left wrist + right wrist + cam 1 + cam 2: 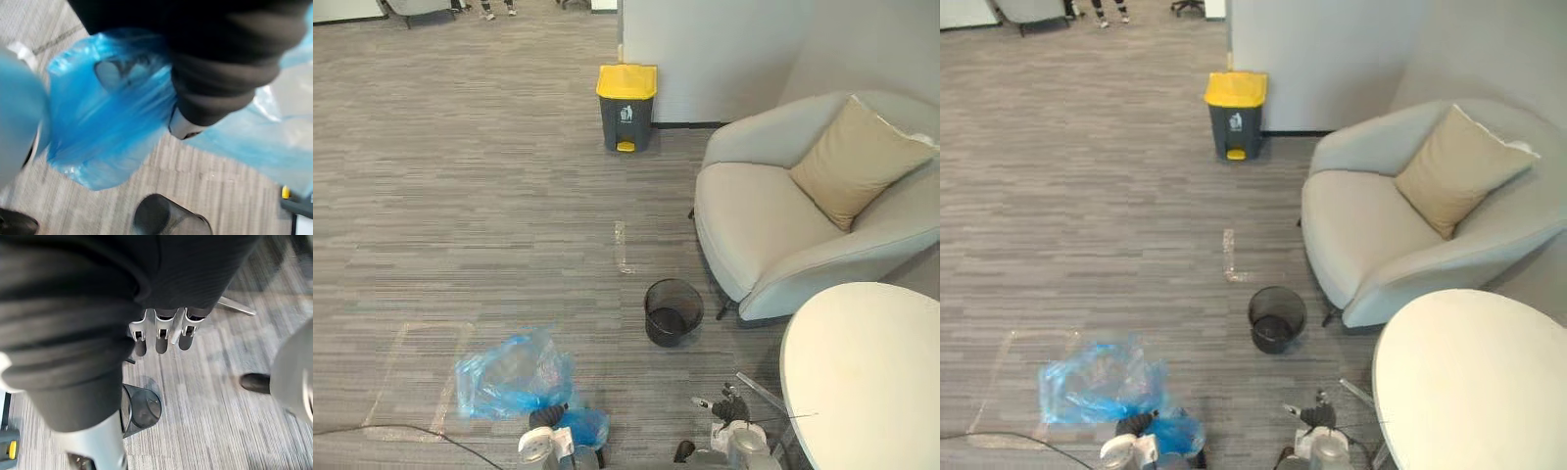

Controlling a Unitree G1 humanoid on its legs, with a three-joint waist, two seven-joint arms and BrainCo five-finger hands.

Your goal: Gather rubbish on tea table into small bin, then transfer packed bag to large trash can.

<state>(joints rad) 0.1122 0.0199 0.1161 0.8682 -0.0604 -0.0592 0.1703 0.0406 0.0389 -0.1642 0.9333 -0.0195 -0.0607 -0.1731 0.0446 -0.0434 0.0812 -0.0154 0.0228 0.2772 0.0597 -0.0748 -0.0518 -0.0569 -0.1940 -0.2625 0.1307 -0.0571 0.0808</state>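
Left hand (pixel 548 419) is hanging low at the nearest edge of the head views, with a blue plastic bag (pixel 514 377) bunching against it and billowing out to its left. The left wrist view shows the bag clear of the carpet (pixel 460 196). The dark cover and the film are hiding the grip, so I cannot tell whether the hand is clenching the bag. Right hand (pixel 161 333) is hanging released and holding nothing, its fingers pointing down at a slant, just beside the curved edge of the round white tea table (pixel 862 372).

Beyond and between the hands, the small black mesh bin (pixel 674 311) is standing upright on the carpet, near the front corner of the grey armchair (pixel 754 225), where a tan cushion (pixel 857 162) is leaning. A pale tape mark (pixel 623 247) is lying past the bin.

Open carpet is stretching wide to the left and straight ahead. At its far end, the grey large trash can (pixel 626 108) with a yellow lid is standing against the wall corner (pixel 705 49). A person's shoes (pixel 489 12) are showing farthest back.
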